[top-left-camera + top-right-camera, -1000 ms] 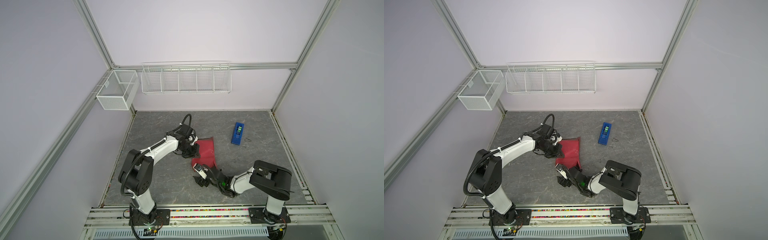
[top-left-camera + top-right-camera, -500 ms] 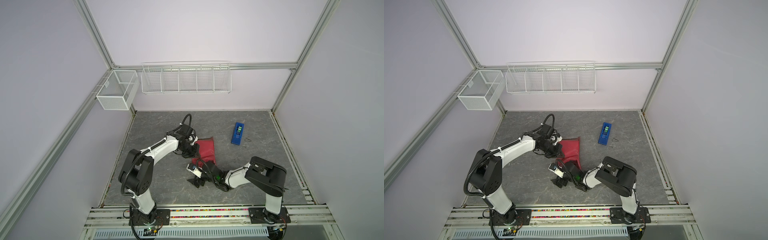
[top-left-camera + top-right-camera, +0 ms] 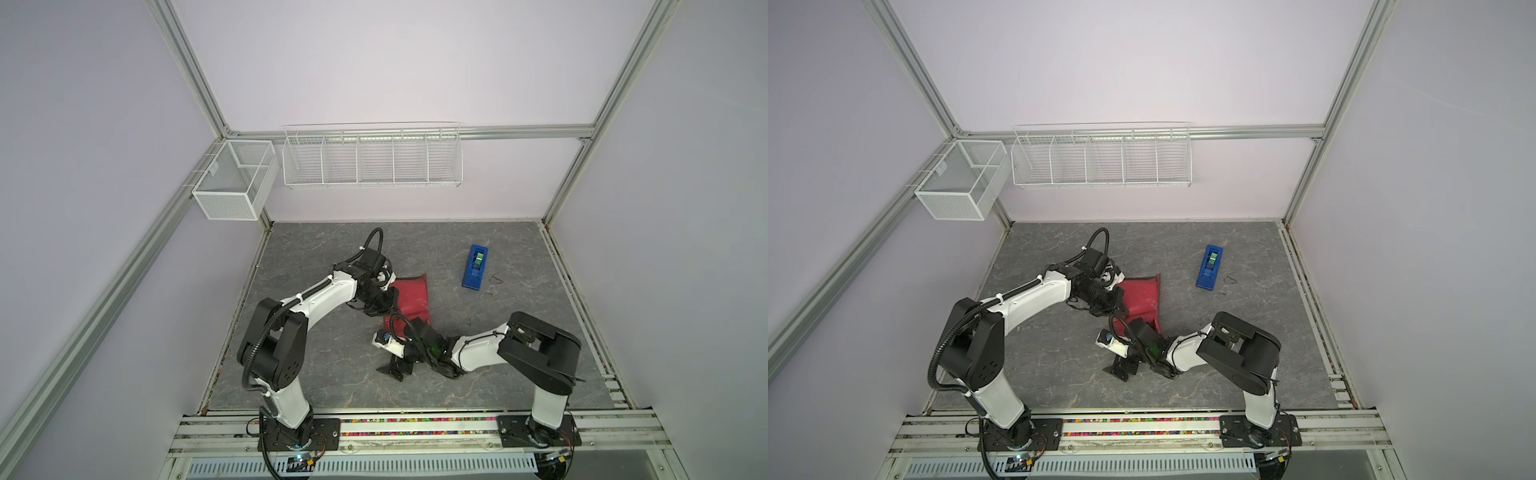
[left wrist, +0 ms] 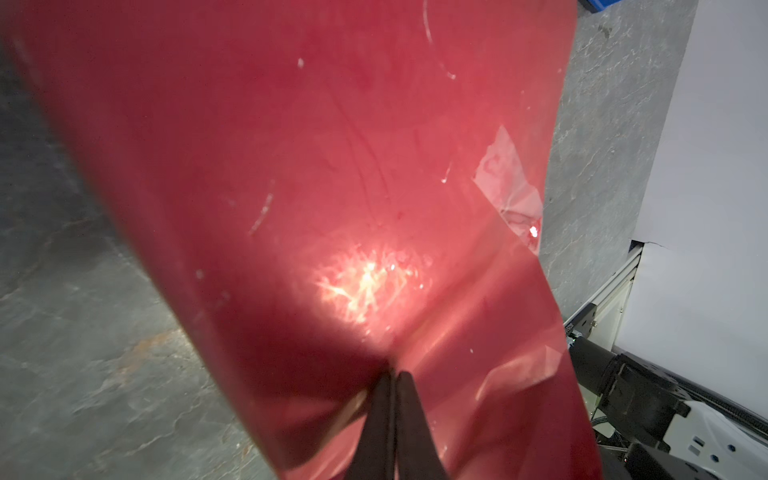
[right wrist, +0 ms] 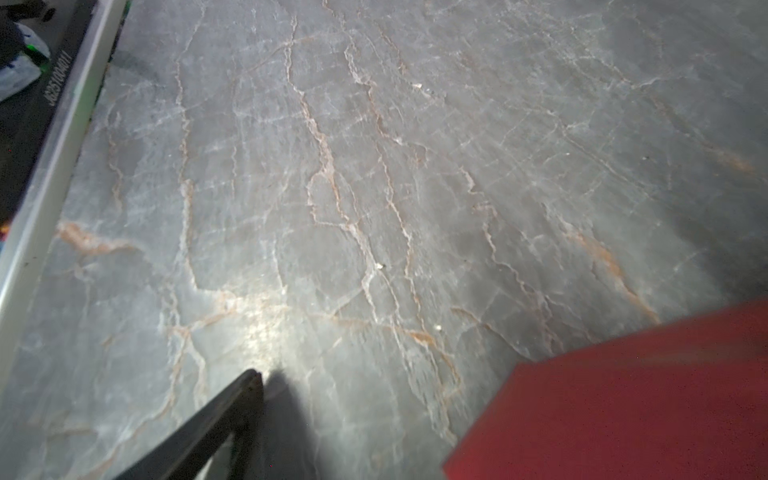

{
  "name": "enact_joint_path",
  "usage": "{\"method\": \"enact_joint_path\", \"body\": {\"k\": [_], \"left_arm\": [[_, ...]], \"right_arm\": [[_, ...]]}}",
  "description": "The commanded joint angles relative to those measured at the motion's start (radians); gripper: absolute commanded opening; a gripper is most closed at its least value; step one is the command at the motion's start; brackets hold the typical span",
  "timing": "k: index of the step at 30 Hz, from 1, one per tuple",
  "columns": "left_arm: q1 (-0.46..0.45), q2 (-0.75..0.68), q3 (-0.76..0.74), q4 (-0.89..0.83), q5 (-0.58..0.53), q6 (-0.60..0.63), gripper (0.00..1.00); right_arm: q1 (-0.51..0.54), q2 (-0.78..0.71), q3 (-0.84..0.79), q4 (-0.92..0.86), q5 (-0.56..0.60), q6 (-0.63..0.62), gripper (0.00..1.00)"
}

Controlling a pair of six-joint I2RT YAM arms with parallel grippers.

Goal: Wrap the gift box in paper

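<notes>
Paper (image 3: 411,297) lies around the middle of the table (image 3: 332,386). The left gripper (image 3: 388,302) is at the paper's left edge, touching it. The right gripper (image 3: 395,371) is in front of the paper, nearer the front rail, close to its near corner but apart from it. The tape dispenser (image 3: 475,267) lies off to the right and further back – well apart from the paper. Up on the back wall hangs a wire rack (image 3: 372,158), with a mesh basket (image 3: 232,180) just left of it in the corner.
</notes>
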Motion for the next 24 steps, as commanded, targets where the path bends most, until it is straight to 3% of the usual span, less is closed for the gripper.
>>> {"method": "enact_joint_path", "body": {"k": [1,13,19,24], "left_arm": [[-0.003,0.074,-0.038,-0.05,-0.094,0.01,0.05],[-0.003,0.074,-0.032,-0.053,-0.104,0.005,0.05],[-0.003,0.013,0.023,-0.082,-0.099,0.0,0.08],[-0.003,-0.042,0.102,-0.125,-0.089,0.001,0.13]], "right_arm": [[0.039,-0.028,0.001,-0.154,-0.152,-0.028,0.97],[0.052,-0.119,0.007,-0.237,-0.279,-0.033,0.99],[0.028,-0.331,-0.022,-0.322,-0.278,0.075,0.97],[-0.017,-0.564,-0.043,-0.455,-0.199,0.153,0.97]]}}
